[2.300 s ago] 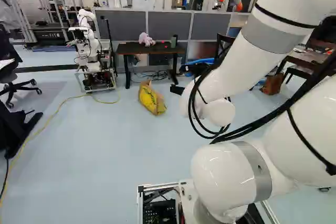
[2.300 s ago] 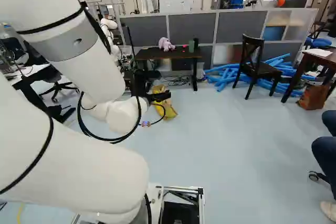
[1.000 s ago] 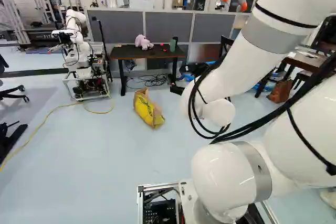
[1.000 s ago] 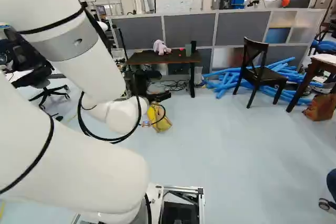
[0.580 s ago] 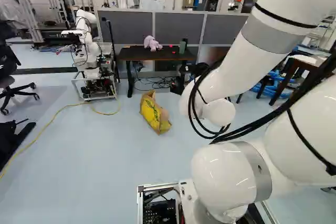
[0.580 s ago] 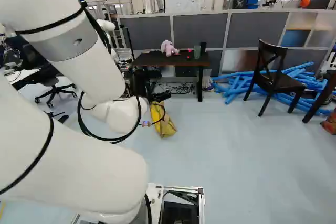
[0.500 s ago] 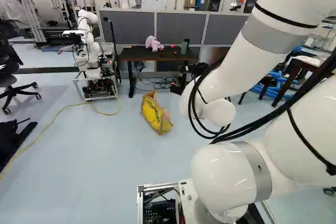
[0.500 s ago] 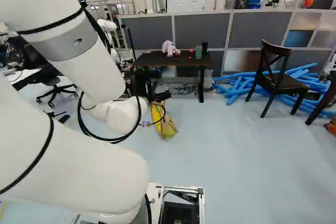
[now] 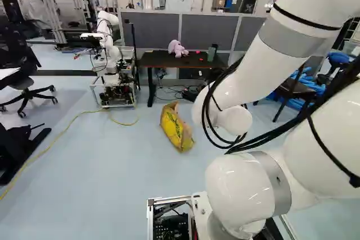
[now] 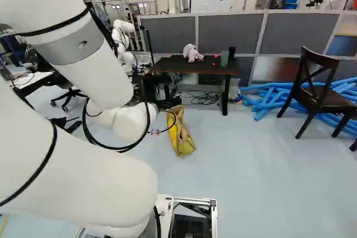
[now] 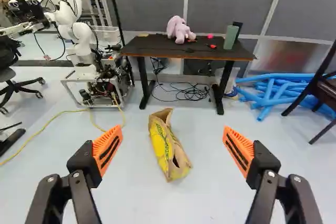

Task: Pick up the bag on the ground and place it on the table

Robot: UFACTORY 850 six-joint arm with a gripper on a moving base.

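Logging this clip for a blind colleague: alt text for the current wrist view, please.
A yellow and brown bag lies on the floor ahead of the open end effector. Beyond it stands a dark table bearing a pink plush toy, another robot beside the table.

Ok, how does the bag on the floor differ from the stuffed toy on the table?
The bag is yellow and brown; the stuffed toy is pale pink. The bag lies on the floor, short of the table; the toy rests up on the tabletop. The bag is creased, with straight folds; the toy is rounded. Neither is held: the hand is open.
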